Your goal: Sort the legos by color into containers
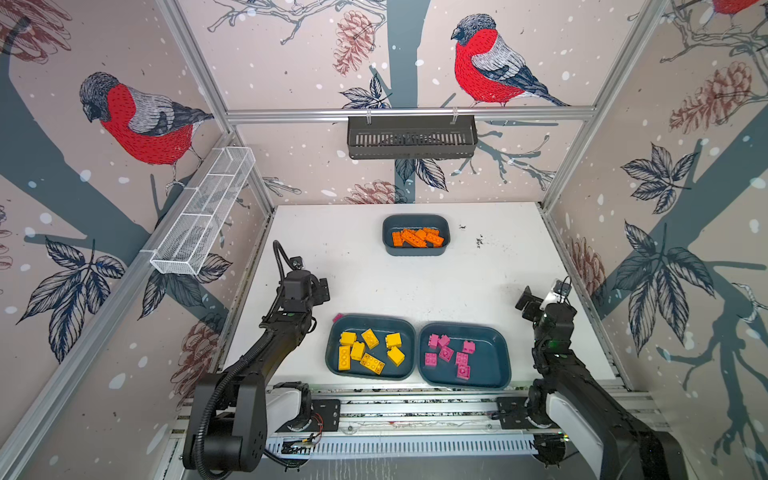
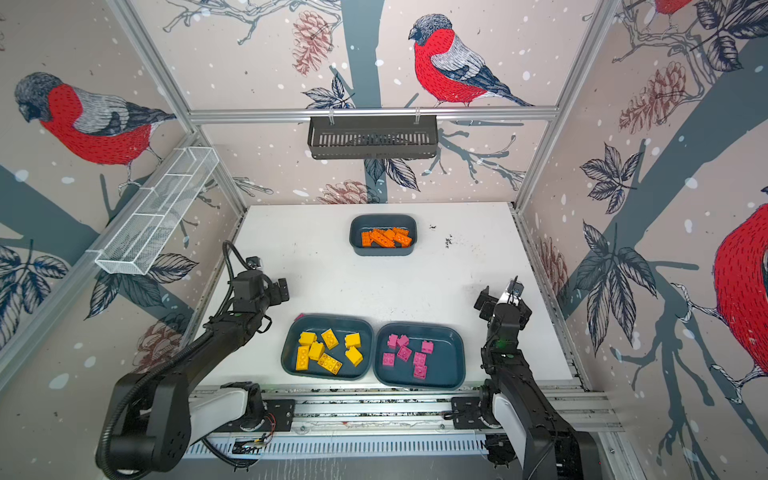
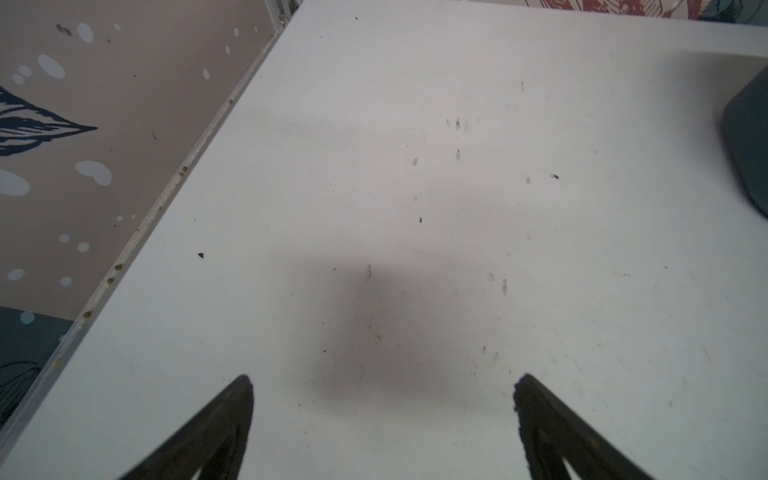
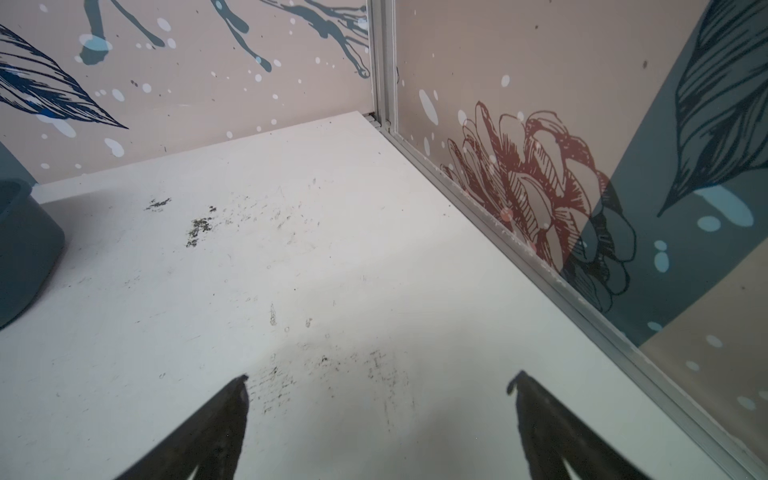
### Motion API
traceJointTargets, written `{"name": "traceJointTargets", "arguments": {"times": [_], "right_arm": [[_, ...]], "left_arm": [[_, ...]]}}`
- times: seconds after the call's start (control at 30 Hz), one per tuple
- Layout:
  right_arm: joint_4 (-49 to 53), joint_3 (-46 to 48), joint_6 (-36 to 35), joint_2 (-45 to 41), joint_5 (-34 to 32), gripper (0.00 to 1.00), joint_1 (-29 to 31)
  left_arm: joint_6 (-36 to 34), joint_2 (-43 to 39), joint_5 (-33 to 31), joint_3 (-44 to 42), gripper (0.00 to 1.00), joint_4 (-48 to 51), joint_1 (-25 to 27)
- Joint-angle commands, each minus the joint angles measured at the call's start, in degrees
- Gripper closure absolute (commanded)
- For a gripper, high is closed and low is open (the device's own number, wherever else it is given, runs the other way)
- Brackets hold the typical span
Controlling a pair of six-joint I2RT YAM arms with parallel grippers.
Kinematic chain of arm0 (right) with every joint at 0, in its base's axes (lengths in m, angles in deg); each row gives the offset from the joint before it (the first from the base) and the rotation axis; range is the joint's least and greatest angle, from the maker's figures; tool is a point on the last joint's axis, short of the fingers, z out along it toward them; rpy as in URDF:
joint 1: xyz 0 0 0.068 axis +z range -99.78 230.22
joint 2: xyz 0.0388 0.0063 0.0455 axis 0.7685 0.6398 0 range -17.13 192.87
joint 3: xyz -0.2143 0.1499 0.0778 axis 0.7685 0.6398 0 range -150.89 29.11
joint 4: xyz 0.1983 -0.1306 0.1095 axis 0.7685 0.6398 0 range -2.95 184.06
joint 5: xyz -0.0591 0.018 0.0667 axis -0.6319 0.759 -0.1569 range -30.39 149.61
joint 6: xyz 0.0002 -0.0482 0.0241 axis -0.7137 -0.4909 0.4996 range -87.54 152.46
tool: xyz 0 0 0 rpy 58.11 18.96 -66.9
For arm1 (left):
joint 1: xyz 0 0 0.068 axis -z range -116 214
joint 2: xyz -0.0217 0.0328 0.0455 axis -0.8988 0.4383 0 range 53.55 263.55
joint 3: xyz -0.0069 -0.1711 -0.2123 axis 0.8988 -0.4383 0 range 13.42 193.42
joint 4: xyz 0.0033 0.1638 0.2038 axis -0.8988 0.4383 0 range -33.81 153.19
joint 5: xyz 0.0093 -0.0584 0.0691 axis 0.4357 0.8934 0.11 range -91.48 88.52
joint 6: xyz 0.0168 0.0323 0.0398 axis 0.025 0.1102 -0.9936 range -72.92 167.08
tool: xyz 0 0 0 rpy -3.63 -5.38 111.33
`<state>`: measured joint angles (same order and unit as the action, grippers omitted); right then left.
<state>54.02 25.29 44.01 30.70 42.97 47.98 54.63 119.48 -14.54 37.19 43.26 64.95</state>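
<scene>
Three teal containers stand on the white table in both top views. The small deep one (image 1: 388, 226) at the back holds orange legos (image 1: 417, 237). At the front, the left wide tub (image 1: 332, 361) holds yellow legos (image 1: 370, 349) and the right one (image 1: 492, 361) holds pink legos (image 1: 451, 357). One pink lego (image 1: 337, 318) lies on the table at the yellow tub's far left corner. My left gripper (image 1: 322, 289) hovers open left of that corner, and the left wrist view shows the gripper (image 3: 382, 380) empty. My right gripper (image 1: 524, 303) is open and empty right of the pink tub, and its jaws (image 4: 380, 380) stand wide apart over bare table.
A black slotted basket (image 1: 411, 137) hangs on the back rail and a white wire mesh basket (image 1: 203, 212) on the left wall. Aluminium frame posts edge the table. A teal tub's wall (image 3: 748, 153) shows in the left wrist view, the same tub's in the right wrist view.
</scene>
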Motion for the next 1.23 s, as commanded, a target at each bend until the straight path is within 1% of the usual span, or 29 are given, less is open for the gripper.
{"name": "traceJointTargets", "arguments": {"times": [0.0, 0.03, 0.07, 0.13, 0.17, 0.23, 0.33, 0.4, 0.43, 0.47, 0.5, 0.57, 0.67, 0.83, 1.0, 1.13, 1.2], "right_arm": [[-7.8, 0.1, -0.4, 1.5, 1.0, 0.01, 0.0], [-9.9, 0.7, -0.9, 1.9, 3.1, 0.01, 0.0], [-12.0, 1.1, -1.3, 2.6, 3.6, 0.01, 0.2], [-16.4, 1.7, -0.6, 4.8, 1.3, 0.01, 0.4], [-18.1, 1.6, -0.8, 6.1, 1.2, 0.01, 0.4], [-20.9, 0.9, -0.7, 9.2, 1.6, 0.01, 0.5], [-25.3, -0.6, 0.2, 14.5, -0.5, 0.01, 0.4], [-31.8, -0.9, -2.5, 18.8, 0.1, 0.01, 1.3], [-35.0, -1.4, -4.3, 21.7, 0.5, 0.01, 2.0], [-34.7, -3.1, -4.5, 23.6, 0.9, 0.01, 2.4], [-34.8, -4.0, -5.1, 26.1, 1.9, 0.01, 3.0], [-40.5, -3.6, -7.0, 30.7, 3.6, 0.01, 4.4], [-45.2, -3.6, -8.5, 35.8, 2.9, 0.01, 5.8], [-45.3, -4.1, -8.1, 37.3, 3.0, 0.01, 5.5], [-42.8, -5.4, -8.9, 37.3, 6.2, 0.00, 5.0], [-42.2, -5.9, -9.9, 37.5, 4.9, 0.01, 6.0], [-42.4, -6.0, -10.1, 37.6, 2.3, 0.01, 7.1]], "left_arm": [[-2.6, 0.1, 5.5, -3.1, 0.03, -16.3, -2.9], [-3.6, 0.6, 7.2, -4.1, 0.03, -18.8, -4.0], [-4.2, 1.3, 8.2, -5.0, 0.03, -21.6, -4.7], [-3.4, 3.5, 10.8, -6.8, 0.03, -28.7, -6.6], [-3.0, 4.9, 12.9, -7.0, 0.03, -32.6, -7.2], [-2.9, 8.2, 15.8, -6.3, 0.03, -36.4, -7.2], [-2.9, 15.0, 20.7, -5.6, 0.03, -43.3, -7.3], [-1.6, 17.0, 20.2, -5.0, 0.03, -46.0, -7.2], [-2.6, 18.5, 20.1, -4.6, 0.03, -47.4, -7.2], [-2.5, 20.0, 21.1, -4.6, 0.03, -49.0, -7.3], [-3.1, 20.4, 22.2, -5.2, 0.03, -50.7, -7.3], [-3.4, 19.5, 22.6, -6.6, 0.03, -51.9, -7.2], [-4.2, 19.9, 22.8, -7.7, 0.03, -54.6, -6.8], [-5.0, 20.0, 22.4, -8.4, 0.03, -55.9, -6.2], [-5.1, 20.1, 21.9, -8.6, 0.03, -56.5, -6.0], [-5.1, 20.1, 21.9, -8.7, 0.03, -56.7, -6.0], [-5.1, 20.0, 21.9, -9.0, 0.03, -57.1, -6.0]]}}
